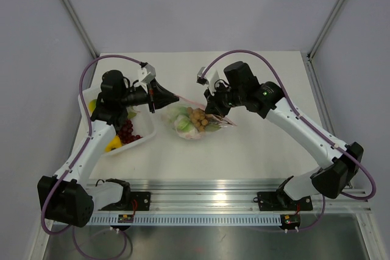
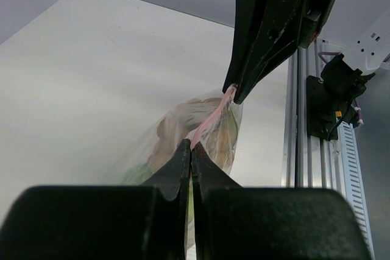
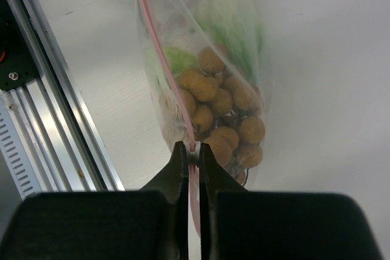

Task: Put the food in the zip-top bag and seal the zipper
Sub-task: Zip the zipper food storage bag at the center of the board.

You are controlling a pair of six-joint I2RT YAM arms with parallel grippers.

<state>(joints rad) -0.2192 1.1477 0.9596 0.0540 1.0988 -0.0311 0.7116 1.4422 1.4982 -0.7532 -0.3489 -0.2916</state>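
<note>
Stretching taut between the two hands, the zipper (image 2: 210, 120) is seen as a thin pink-red line, and its long axis is what the coming move is judged to depend on. In the top view it runs from left of centre down toward the right, along the upper edge of the zip-top bag (image 1: 194, 123). The bag hangs from the strip with its belly resting on the bench (image 1: 244, 150) at mid-frame. Inside it the tan-brown balls (image 3: 219, 101), the lettuce (image 3: 234, 22) and the pale vegetable (image 1: 181, 125) are held.

One end of the strip is clamped by the left hand (image 2: 191, 145), fingers pressed together on it. Partway along, it is pinched in the same way by the right hand (image 3: 194, 149). Neither hand is nearer; only the left sits at an end, with just part of the strip between them. Whether the strip is already pressed shut along that length cannot be told.

A slide by one hand along the axis toward the other is judged to be what sealing calls for.

Further left, the dark red grapes (image 1: 125, 131) and the yellow piece (image 1: 113, 144) lie in the white tray (image 1: 146, 138), outside the bag.
</note>
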